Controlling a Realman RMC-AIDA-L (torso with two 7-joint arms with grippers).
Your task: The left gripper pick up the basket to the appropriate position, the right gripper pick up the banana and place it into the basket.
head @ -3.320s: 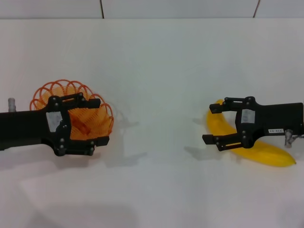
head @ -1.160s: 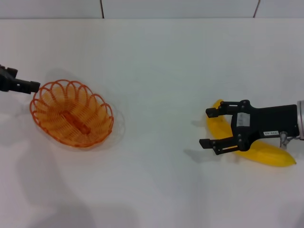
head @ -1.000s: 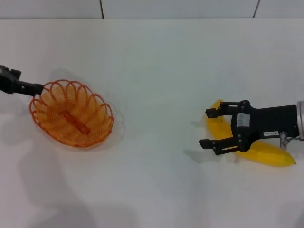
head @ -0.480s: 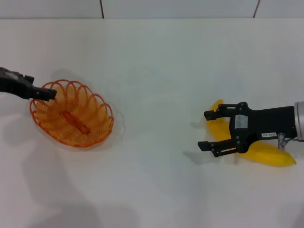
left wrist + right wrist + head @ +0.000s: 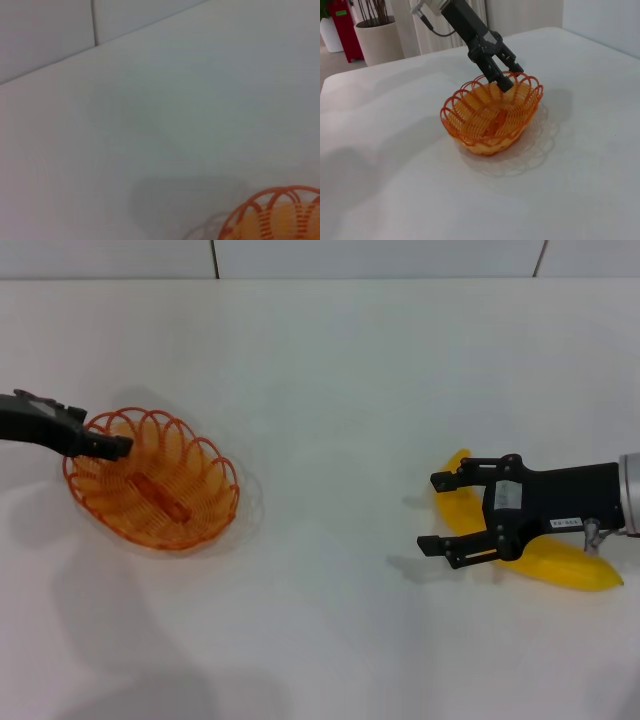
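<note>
The orange wire basket point(image 5: 150, 485) sits on the white table at the left; it also shows in the right wrist view point(image 5: 492, 117) and at the edge of the left wrist view point(image 5: 272, 215). My left gripper point(image 5: 115, 447) reaches in from the left, its tips at the basket's left rim. In the right wrist view the left gripper point(image 5: 511, 76) looks open, one finger inside the rim and one outside. The yellow banana point(image 5: 565, 565) lies on the table at the right. My right gripper point(image 5: 432, 512) is open, its fingers spread on either side of the banana's left end.
The white table point(image 5: 330, 390) runs to a tiled wall at the back. In the right wrist view a potted plant point(image 5: 377, 35) and a red object point(image 5: 340, 20) stand beyond the table.
My left gripper has moved left, from over the basket to its left rim. My right gripper has shifted slightly left and stays open over the banana. Basket and banana have not moved.
</note>
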